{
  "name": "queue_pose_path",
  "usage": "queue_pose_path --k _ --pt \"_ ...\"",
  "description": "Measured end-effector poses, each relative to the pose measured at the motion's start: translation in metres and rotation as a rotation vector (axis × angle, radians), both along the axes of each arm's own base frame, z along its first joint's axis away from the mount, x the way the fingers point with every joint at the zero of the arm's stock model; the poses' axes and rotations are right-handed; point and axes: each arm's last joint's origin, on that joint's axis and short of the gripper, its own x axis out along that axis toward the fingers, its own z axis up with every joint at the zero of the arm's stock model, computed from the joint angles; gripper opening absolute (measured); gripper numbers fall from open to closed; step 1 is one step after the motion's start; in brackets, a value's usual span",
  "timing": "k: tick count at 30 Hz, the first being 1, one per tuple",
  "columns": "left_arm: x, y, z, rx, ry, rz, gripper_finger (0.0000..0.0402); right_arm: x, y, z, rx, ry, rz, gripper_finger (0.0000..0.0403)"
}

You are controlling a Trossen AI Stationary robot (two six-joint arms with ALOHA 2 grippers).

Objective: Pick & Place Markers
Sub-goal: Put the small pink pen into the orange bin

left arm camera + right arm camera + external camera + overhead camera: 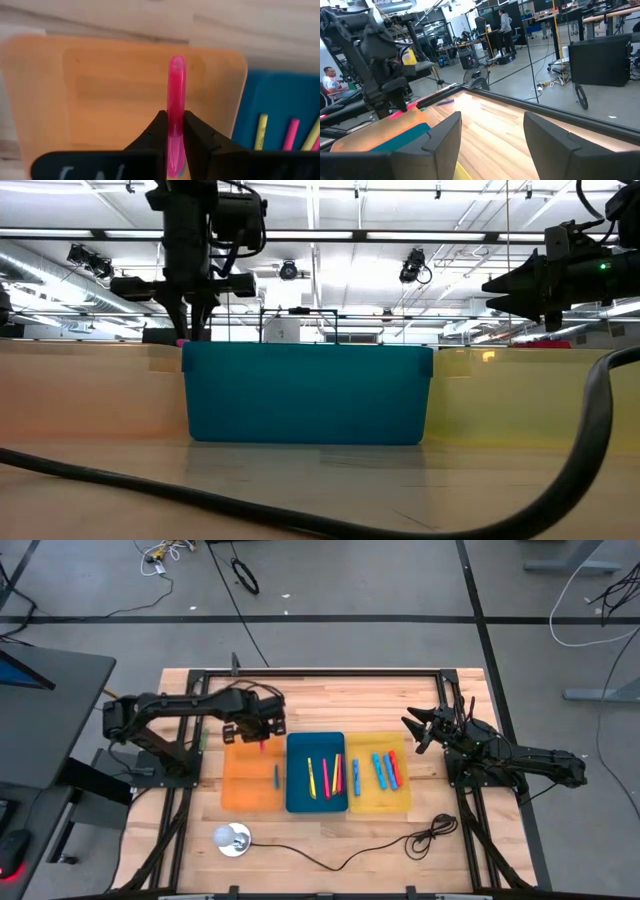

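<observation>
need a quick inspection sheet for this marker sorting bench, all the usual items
surface: pale wooden table with black frame; orange tray, blue tray, yellow tray side by side
job's things: pink marker held above orange tray; one blue marker in orange tray; yellow and pink markers in blue tray; blue and red ones in yellow tray
clutter: white round object near front edge
grippers: left gripper shut on pink marker; right gripper open, empty, beside yellow tray
cables: black cable across table front
surroundings: people at desks behind
</observation>
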Motion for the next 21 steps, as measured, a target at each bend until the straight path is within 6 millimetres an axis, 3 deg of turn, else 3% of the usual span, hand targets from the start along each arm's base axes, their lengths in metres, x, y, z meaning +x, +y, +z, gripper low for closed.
queue_pose_path --k 21 --pt "0.008 -0.065 -0.004 -0.042 -0.01 -0.061 0.0038 0.0 0.0 0.0 0.0 0.0 0.0 0.0215"
